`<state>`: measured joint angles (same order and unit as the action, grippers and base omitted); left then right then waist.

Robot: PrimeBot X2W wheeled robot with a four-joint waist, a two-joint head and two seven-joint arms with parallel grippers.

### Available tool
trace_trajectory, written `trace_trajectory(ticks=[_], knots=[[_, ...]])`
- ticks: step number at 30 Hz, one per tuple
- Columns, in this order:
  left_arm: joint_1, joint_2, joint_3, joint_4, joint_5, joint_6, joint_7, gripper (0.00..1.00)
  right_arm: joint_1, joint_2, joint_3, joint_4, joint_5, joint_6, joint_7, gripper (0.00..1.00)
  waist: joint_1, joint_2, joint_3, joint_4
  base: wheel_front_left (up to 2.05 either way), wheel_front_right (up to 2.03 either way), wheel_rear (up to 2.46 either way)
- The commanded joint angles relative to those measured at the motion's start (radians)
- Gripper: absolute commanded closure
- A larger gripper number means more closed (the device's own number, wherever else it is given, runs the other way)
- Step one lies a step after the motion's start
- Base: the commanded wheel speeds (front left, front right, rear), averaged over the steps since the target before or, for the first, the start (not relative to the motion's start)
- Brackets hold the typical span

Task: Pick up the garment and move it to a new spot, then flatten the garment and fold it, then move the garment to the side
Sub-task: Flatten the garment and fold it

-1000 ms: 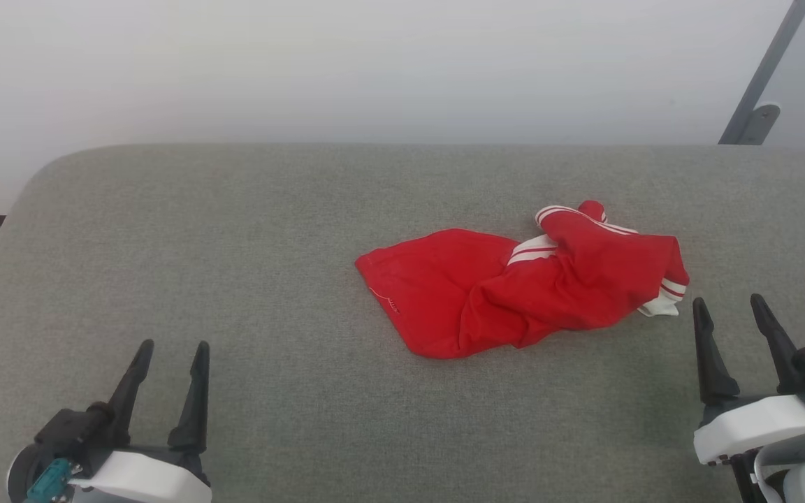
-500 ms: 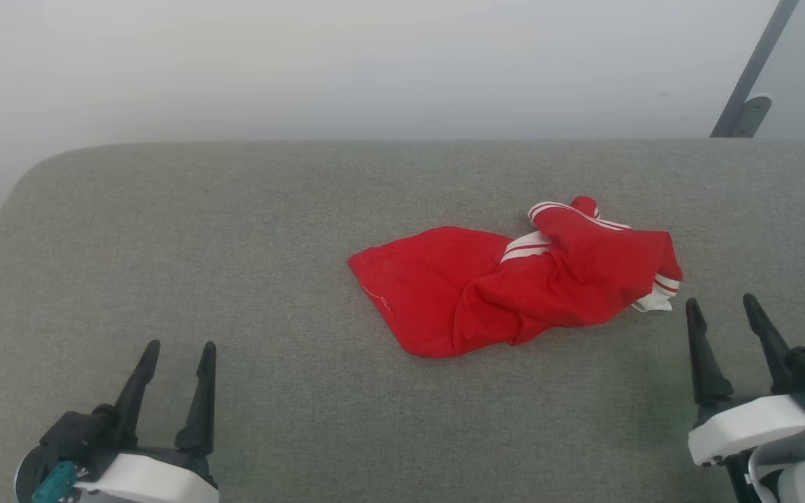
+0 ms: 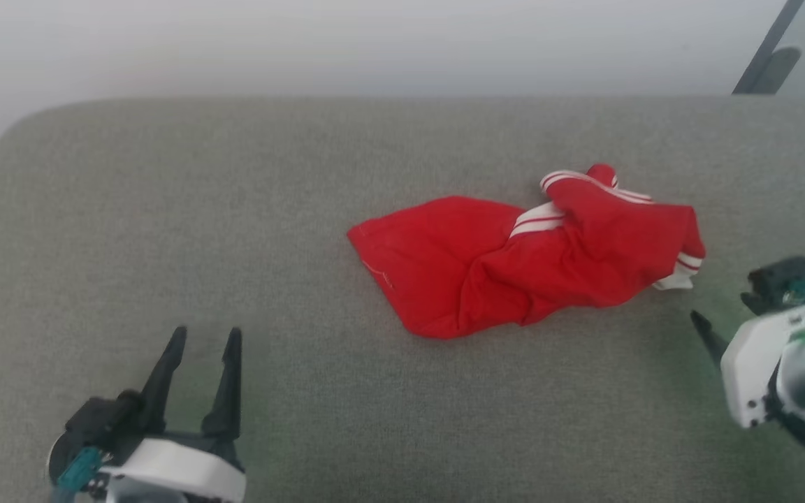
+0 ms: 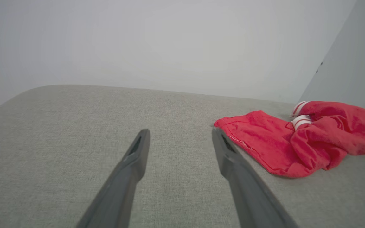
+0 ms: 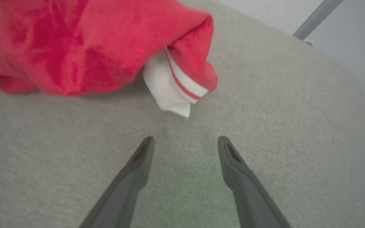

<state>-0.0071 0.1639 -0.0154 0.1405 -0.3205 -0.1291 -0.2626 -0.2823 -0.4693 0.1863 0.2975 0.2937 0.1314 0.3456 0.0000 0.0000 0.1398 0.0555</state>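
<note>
While the left gripper (image 3: 207, 331) and right gripper (image 5: 186, 138) hang nearest, dark fingers spread and empty, the crumpled bright red jersey shirt with white striped trim (image 3: 514, 265) lies beyond, right of centre on the grey woven-fabric surface (image 3: 200, 181), its white cuff (image 5: 169, 91) just ahead of the right fingertips.

The shirt (image 3: 514, 265) is recorded as soft, matt red cloth, creased, with white cloth trim (image 5: 169, 91). The table (image 3: 235, 209) is covered in coarse grey woven fabric, matt throughout. The fingers (image 4: 131, 171) of the left gripper (image 3: 207, 331) are seen as matt dark plastic, its casing (image 3: 179, 464) as smooth white plastic.
</note>
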Motion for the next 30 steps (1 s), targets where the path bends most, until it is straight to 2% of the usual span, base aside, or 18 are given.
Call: trace_trajectory(ticks=[1, 6, 11, 15, 17, 18, 24, 30], knots=[[-0.023, -0.004, -0.005, 0.006, -0.010, -0.002, -0.003, 0.00, -0.033, -0.015, 0.014, -0.003, 0.037, -0.001, 0.045, 0.00, 0.0000, 0.0000, 0.041, 0.015, 0.00, 0.00, 0.00], [-0.076, -0.017, -0.031, 0.018, -0.016, -0.002, -0.003, 0.00, -0.140, -0.110, 0.115, -0.026, 0.135, -0.001, 0.221, 0.00, 0.0000, 0.0000, 0.121, 0.037, 0.00, 0.00, 0.00], [-0.127, -0.028, -0.040, 0.029, -0.020, -0.002, -0.003, 0.00, -0.231, -0.153, 0.171, -0.024, 0.177, -0.001, 0.258, 0.00, 0.0000, 0.0000, 0.192, 0.055, 0.00, 0.00, 0.00], [-0.154, -0.033, -0.040, 0.036, -0.023, -0.002, -0.003, 0.00, -0.272, -0.160, 0.213, 0.010, 0.191, -0.001, 0.272, 0.00, 0.0000, 0.0000, 0.222, 0.058, 0.00, 0.00, 0.00], [-0.163, -0.034, -0.037, 0.038, -0.026, -0.002, -0.003, 0.00, -0.274, -0.166, 0.242, 0.025, 0.192, -0.001, 0.283, 0.58, 0.0000, 0.0000, 0.228, 0.056, 0.00, 0.00, 0.00], [-0.166, -0.035, -0.035, 0.038, -0.026, -0.002, -0.003, 0.00, -0.279, -0.170, 0.249, 0.030, 0.197, -0.001, 0.280, 1.00, 0.0000, 0.0000, 0.230, 0.055, 0.00, 0.00, 0.00], [-0.167, -0.033, -0.027, 0.039, -0.027, -0.002, -0.003, 0.00, -0.274, -0.220, 0.243, 0.029, 0.201, -0.002, 0.250, 1.00, 0.0000, 0.0000, 0.224, 0.031, 0.00, 0.00, 0.00], [-0.169, -0.022, -0.027, 0.025, -0.025, -0.002, -0.003, 0.00, -0.213, -0.301, 0.140, 0.018, 0.194, -0.001, 0.227, 1.00, 0.0000, 0.0000, 0.226, 0.003, 0.00, 0.00, 0.00]])
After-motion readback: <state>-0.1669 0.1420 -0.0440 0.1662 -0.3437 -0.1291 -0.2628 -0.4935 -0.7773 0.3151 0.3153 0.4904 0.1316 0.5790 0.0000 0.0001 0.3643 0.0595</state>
